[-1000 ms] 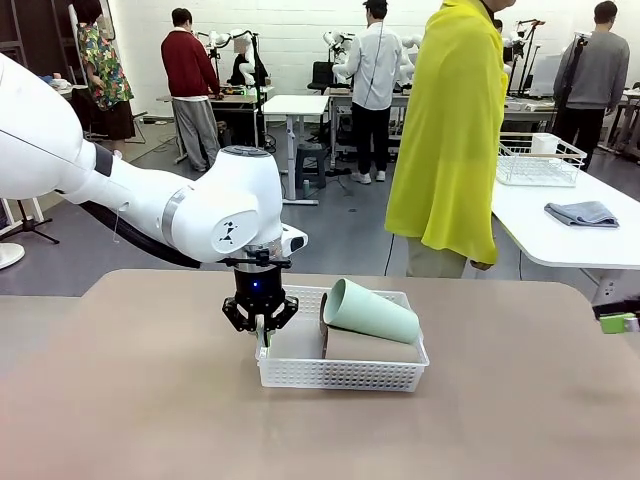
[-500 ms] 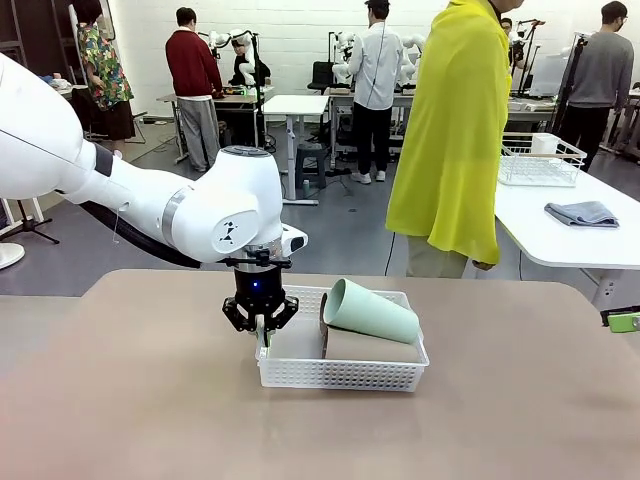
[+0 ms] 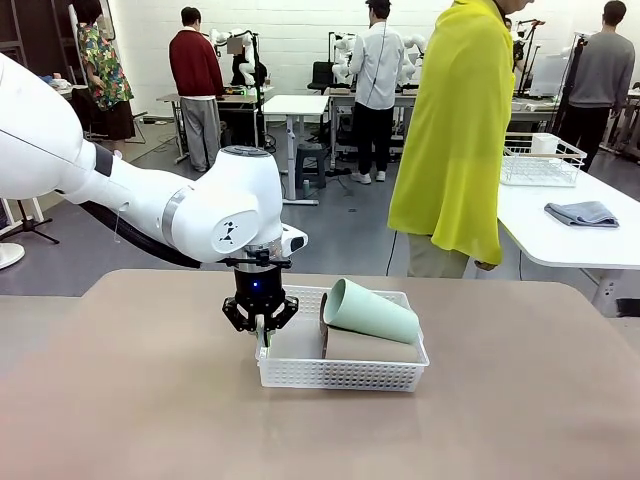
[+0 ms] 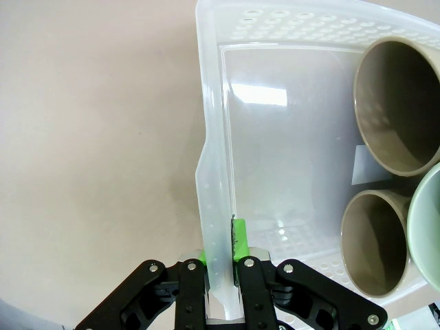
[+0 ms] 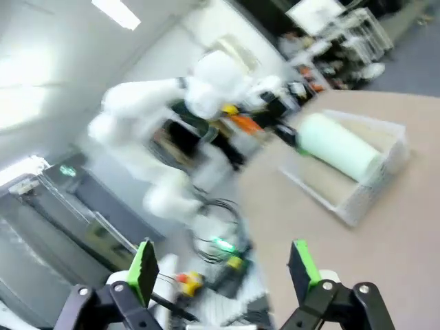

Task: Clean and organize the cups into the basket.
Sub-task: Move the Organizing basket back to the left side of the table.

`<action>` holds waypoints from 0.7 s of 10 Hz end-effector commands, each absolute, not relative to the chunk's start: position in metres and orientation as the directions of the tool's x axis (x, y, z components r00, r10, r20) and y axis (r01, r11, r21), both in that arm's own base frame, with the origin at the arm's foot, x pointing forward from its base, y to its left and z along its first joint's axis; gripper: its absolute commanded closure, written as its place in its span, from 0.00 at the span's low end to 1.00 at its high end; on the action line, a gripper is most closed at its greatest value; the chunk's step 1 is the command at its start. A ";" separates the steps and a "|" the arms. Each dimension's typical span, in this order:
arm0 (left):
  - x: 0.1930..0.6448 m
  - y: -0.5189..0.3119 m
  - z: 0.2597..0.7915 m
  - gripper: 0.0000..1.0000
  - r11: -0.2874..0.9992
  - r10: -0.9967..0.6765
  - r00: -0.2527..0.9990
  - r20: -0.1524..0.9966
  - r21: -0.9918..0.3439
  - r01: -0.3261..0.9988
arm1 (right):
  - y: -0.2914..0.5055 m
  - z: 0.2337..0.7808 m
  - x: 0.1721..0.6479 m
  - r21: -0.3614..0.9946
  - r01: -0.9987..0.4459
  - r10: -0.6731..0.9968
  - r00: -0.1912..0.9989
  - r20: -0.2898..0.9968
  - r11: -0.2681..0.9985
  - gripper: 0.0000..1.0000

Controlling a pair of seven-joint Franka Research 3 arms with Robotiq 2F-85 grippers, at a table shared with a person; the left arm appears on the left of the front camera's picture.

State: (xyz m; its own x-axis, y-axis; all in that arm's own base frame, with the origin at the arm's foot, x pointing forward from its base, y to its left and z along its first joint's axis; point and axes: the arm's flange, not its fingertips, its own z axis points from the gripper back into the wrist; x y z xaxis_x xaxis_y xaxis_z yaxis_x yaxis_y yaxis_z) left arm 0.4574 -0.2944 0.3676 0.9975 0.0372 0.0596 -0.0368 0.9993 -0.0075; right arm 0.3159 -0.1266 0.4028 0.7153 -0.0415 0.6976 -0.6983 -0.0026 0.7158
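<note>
Three cups are lying on their sides in the basket [image 3: 340, 376], which is sitting mid-table: the mint green cup [image 3: 368, 311] is resting on top, tilted across the two brown ones, and one brown cup [image 3: 370, 347] is showing from the front, beneath the green one, with just the rim of the other showing to the green cup's left. From the left wrist camera both brown mouths are facing the lens, the upper brown cup [image 4: 399, 105] and the lower brown cup [image 4: 373, 240] side by side against the far wall, with the green rim [image 4: 426, 220] peeking in at the picture's right edge.

The left gripper [image 3: 261, 340] is reaching straight down at the basket's left end, and its fingers are pinched on the basket's left wall. The wrist view is showing this plainly: the translucent white rim [image 4: 212, 165] is running up between the two green pads [image 4: 240, 237], one pad inside the basket, the other outside. The left half of the basket floor is bare.

The right gripper [image 5: 223, 271] is hanging well off from the table, its fingers spread wide with nothing between them; its picture is badly blurred, with the basket and green cup [image 5: 337, 146] showing far off on the tan tabletop [image 5: 385, 254].

A person in a yellow top [image 3: 450, 130] is standing at the table's far side.
</note>
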 end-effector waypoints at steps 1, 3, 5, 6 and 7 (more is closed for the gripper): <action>0.457 -0.296 0.370 1.00 0.999 0.039 0.997 0.066 -0.013 -0.038 | -0.157 0.403 0.325 0.825 -0.557 -0.068 0.831 0.552 -0.098 0.00; 0.457 -0.296 0.370 1.00 0.999 0.039 0.997 0.066 -0.013 -0.038 | -0.186 0.397 0.319 0.914 -0.405 -0.058 0.913 0.404 -0.024 0.00; 0.457 -0.296 0.370 1.00 0.999 0.039 0.997 0.066 -0.013 -0.038 | -0.208 0.397 0.308 0.943 -0.306 -0.089 0.944 0.318 0.129 0.00; 0.457 -0.296 0.370 1.00 0.999 0.039 0.997 0.066 -0.013 -0.038 | -0.214 0.399 0.303 0.943 -0.289 -0.097 0.947 0.307 0.167 0.00; 0.457 -0.296 0.370 1.00 0.999 0.039 0.997 0.066 -0.013 -0.038 | -0.217 0.401 0.299 0.948 -0.259 -0.082 0.957 0.277 0.186 0.00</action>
State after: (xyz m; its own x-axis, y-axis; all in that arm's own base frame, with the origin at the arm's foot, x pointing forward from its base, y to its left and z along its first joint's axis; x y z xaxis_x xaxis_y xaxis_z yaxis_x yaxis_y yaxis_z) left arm 0.4574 -0.2945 0.3676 0.9975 0.0372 0.0595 -0.0368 0.9993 -0.0075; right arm 0.3034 -0.2262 0.3910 0.9412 -0.1091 0.3198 -0.2992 0.1708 0.9388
